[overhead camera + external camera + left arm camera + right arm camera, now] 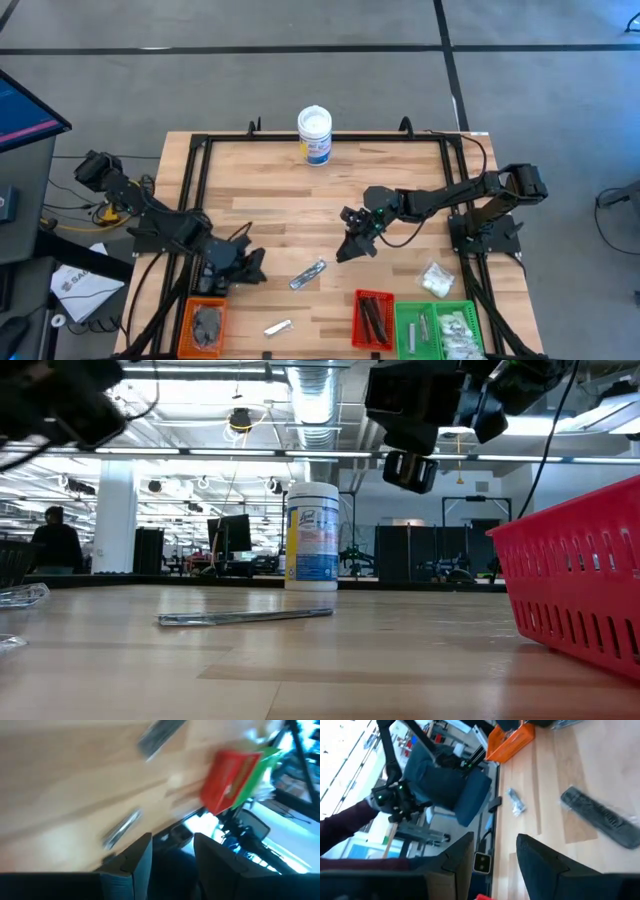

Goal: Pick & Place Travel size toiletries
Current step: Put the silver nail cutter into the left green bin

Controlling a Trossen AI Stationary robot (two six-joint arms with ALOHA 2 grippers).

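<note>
Loose toiletries lie flat on the wooden table: a long dark item in a clear wrapper [308,274], a small silvery sachet [277,327] near the front edge, and a clear packet with white contents [436,280] at the right. My left gripper [252,268] hovers beside the orange tray [205,325], left of the long item; its fingers [135,862] stand open with nothing between them. My right gripper [352,248] hangs over the table's middle, just right of and beyond the long item [600,815], open and holding nothing.
A white tub with a blue label [314,135] stands at the far edge. The orange tray holds dark items, the red tray [373,320] dark sticks, the green tray [440,328] white packets. A person's sleeve [350,820] shows beyond the table's near side.
</note>
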